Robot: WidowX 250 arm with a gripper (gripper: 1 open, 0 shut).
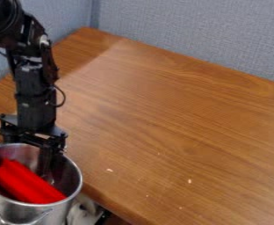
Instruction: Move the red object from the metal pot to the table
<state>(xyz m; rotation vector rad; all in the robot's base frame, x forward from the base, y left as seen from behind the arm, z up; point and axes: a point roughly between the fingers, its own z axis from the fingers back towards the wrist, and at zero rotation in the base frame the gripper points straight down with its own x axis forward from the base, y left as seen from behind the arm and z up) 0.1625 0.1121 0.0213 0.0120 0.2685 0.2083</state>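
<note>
The metal pot (69,180) is held up, tilted, beside the table's near left edge, partly cut off by the frame's bottom edge. The red object (20,181) lies slanted inside it, one end toward the left wall. My gripper (34,151) points almost straight down from the black arm and reaches into the pot's mouth. Its fingers (48,158) straddle the pot's far wall, one inside and one outside, behind the red object. Whether they touch the red piece I cannot tell. The brown wooden table (175,114) stretches away to the right and back.
A blue-grey wall (198,31) runs behind the table. The near edge of the table (116,206) passes just right of the pot. A few pale specks (110,170) dot the wood near the front.
</note>
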